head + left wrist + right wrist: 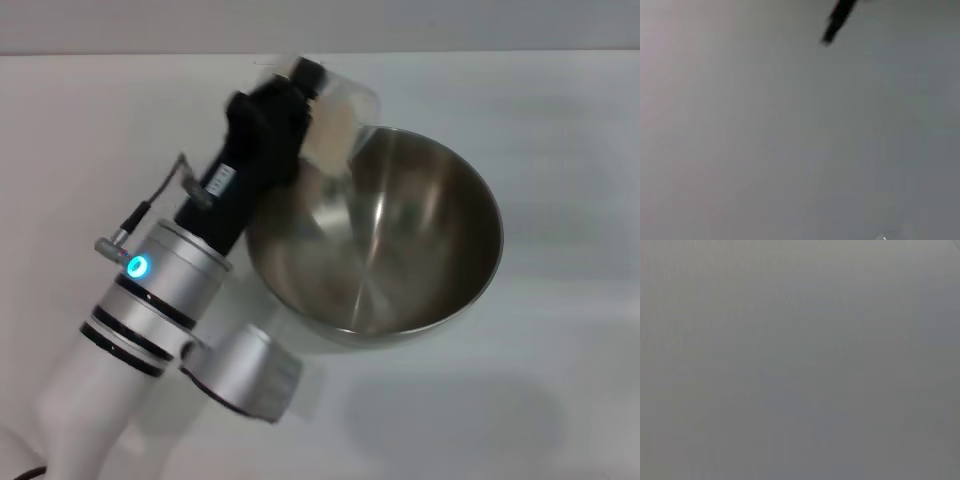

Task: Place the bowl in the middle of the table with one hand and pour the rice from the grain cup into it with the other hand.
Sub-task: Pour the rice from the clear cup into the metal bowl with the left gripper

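A plain white tabletop (560, 400) filled the scene, bare apart from the things of the task. The bowl (400, 250) sat roughly in the middle of it, open side up, its steel inside showing no grains yet as far as could be made out.

The left pincer (305, 85) was held up over the far-left part of the bowl's rim, clamped on the grain cup (335, 120). The cup lay tipped, its mouth turned toward the bowl and down, so that its long axis ran from the pincer slantwise into the bowl. The rice (328, 130) showed as a pale mass inside the clear wall, gathered toward the lower lip of the cup, just beside the rim (whether any grain was leaving the cup could not be told).

From the pincer, then, the bowl's hollow lay below and onward, toward the robot's right and nearer to its body. The cup's lip seemed to stand just inside the rim rather than outside it, and the pour likely turned on that: more roll of the wrist should have sent the grains into the bowl, provided the lip did not slip back over the edge.

The right pincer was not to be seen, and its wrist view gave only blank grey
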Controlling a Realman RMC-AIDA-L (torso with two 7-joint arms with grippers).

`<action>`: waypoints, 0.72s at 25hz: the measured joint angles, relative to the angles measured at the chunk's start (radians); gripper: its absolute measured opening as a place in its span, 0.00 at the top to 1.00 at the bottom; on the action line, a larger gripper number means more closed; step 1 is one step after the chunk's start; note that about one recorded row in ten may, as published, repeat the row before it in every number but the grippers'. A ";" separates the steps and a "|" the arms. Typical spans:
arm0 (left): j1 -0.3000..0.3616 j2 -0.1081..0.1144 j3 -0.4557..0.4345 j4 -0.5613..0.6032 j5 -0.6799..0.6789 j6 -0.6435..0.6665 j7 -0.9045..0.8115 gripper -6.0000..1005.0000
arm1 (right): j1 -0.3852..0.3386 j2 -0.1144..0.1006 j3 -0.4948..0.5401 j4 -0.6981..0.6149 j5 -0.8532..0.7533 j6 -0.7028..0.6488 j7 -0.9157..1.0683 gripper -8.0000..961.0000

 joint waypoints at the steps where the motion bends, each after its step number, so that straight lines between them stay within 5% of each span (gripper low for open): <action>1: 0.003 0.000 0.000 -0.001 0.022 -0.011 0.051 0.97 | 0.002 0.000 0.000 0.001 0.000 0.000 0.000 0.49; 18: 0.025 0.000 0.023 -0.001 0.082 -0.043 0.538 0.97 | 0.014 -0.003 -0.004 0.001 -0.001 0.001 -0.001 0.49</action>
